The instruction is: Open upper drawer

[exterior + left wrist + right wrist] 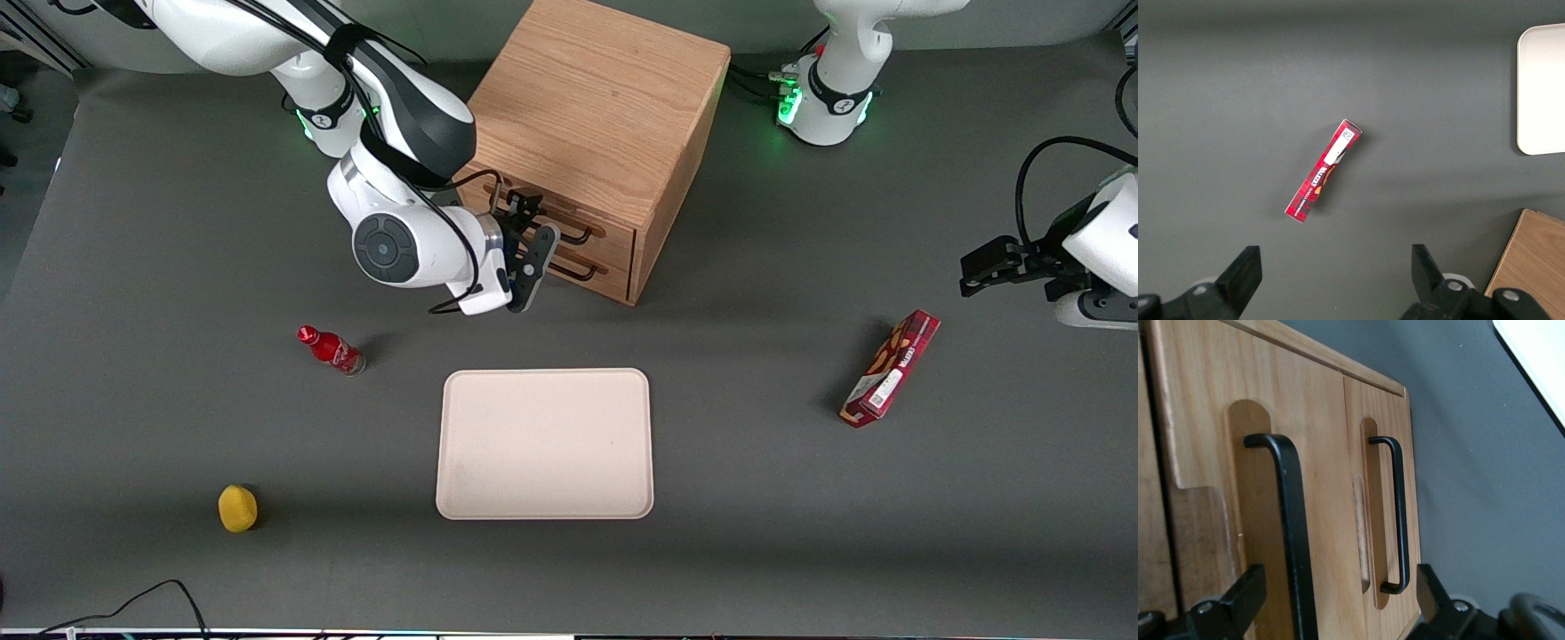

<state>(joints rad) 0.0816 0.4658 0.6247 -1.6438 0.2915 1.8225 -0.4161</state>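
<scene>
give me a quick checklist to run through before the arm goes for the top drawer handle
1. Claw in front of the cabinet, at drawer height: ok.
2. Fingers open, one on each side of the upper drawer handle: ok.
3. Handle between the fingers is the upper one, not the lower drawer handle: ok in the wrist view.
4. Fingers closed on the handle: not ok, no grip yet.
5. Upper drawer pulled out: not ok, its front sits level with the lower one.
6. Pull path in front of the cabinet: ok; the tray and the red bottle lie nearer the front camera.
</scene>
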